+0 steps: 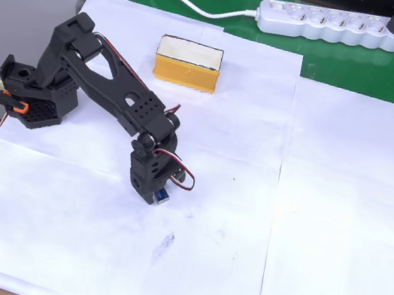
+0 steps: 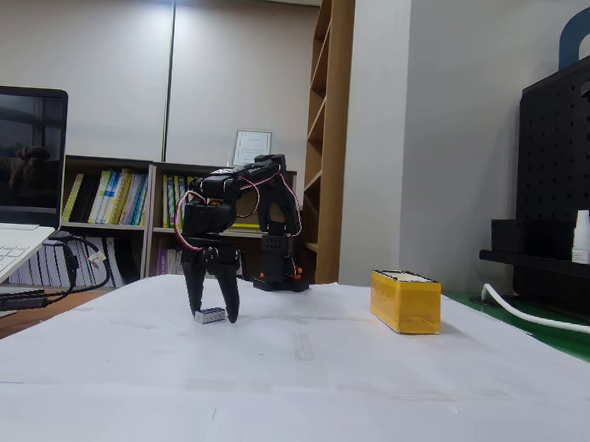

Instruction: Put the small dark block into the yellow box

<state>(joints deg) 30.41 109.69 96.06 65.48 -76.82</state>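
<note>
The small dark block (image 1: pixel 161 196) lies on the white paper. In the overhead view just its blue end peeks out from under the gripper. In the fixed view the block (image 2: pixel 208 316) looks small and greyish and rests on the table between the fingertips. My black gripper (image 2: pixel 213 314) points straight down and stands open astride the block, with a gap left beside the right finger (image 2: pixel 231 309). From above, the gripper (image 1: pixel 153 192) hides most of the block. The yellow box (image 1: pixel 187 64) sits farther back, well apart from the gripper, and it is to the right in the fixed view (image 2: pixel 405 301).
The arm's base (image 1: pixel 33 100) stands at the paper's left edge. A white power strip (image 1: pixel 329 24) and its cable lie on the green mat (image 1: pixel 363 70) behind the box. A laptop (image 2: pixel 3 248) sits at the left in the fixed view.
</note>
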